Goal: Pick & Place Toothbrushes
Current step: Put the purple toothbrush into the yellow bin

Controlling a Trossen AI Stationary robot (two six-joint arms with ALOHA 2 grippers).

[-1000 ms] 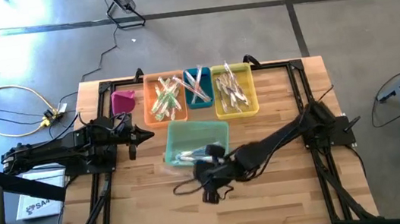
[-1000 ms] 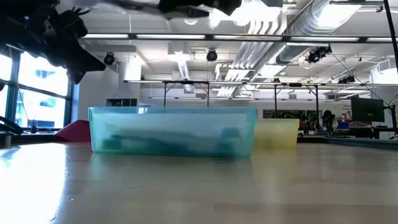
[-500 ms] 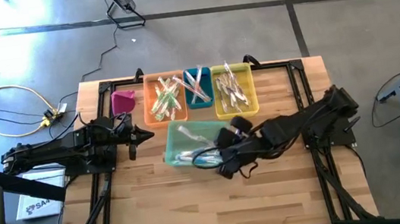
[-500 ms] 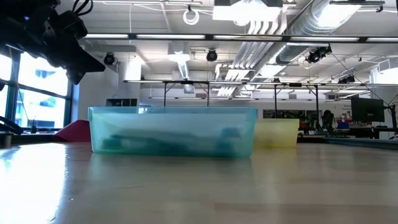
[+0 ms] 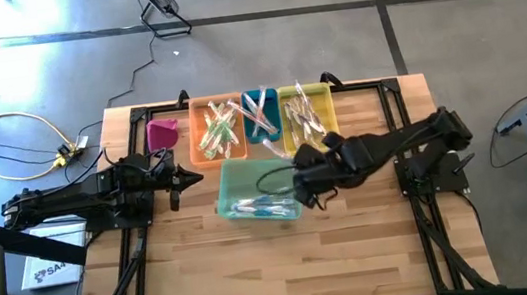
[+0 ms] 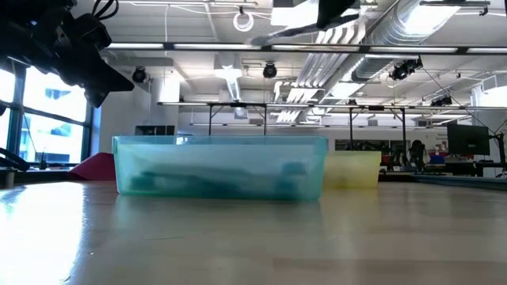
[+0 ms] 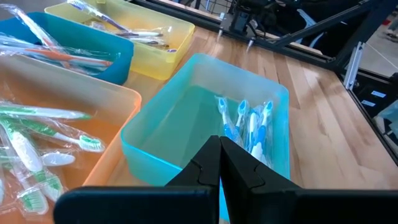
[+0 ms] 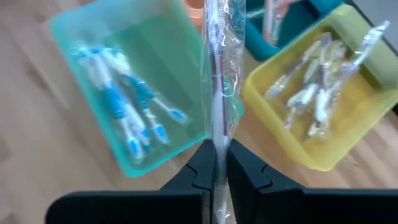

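My right gripper point(image 8: 217, 167) hangs above the right end of the teal bin point(image 5: 255, 191), shut on a toothbrush in a clear wrapper point(image 8: 219, 74). It also shows in the high view point(image 5: 296, 168) and at the top of the low view point(image 6: 333, 11). Blue toothbrushes point(image 8: 127, 118) lie on the teal bin's floor. More toothbrushes lie in the orange bin point(image 5: 217, 131), the blue bin point(image 5: 261, 116) and the yellow bin point(image 5: 309, 120). My left gripper point(image 7: 219, 157) waits shut, left of the teal bin point(image 7: 205, 124). My right gripper pinches the wrapped toothbrush at one end point(image 8: 217, 144) between its two fingers, which slant down from above. The toothbrush runs on in line with the fingers, past their tips. It is lifted clear, with its free end point(image 8: 217, 18) over the far bins.
A pink object point(image 5: 162, 133) sits left of the orange bin. The three far bins stand side by side along the table's far edge. Bare wood point(image 5: 288, 265) lies between the teal bin and the near edge. Black frame rails point(image 5: 137, 264) run along both sides.
My right gripper has risen from the teal bin's near side and gone toward the far right, over the bin's right end and toward the yellow bin. It has rolled and tipped, staying shut on the wrapped toothbrush, which has swung round to point at the far bins.
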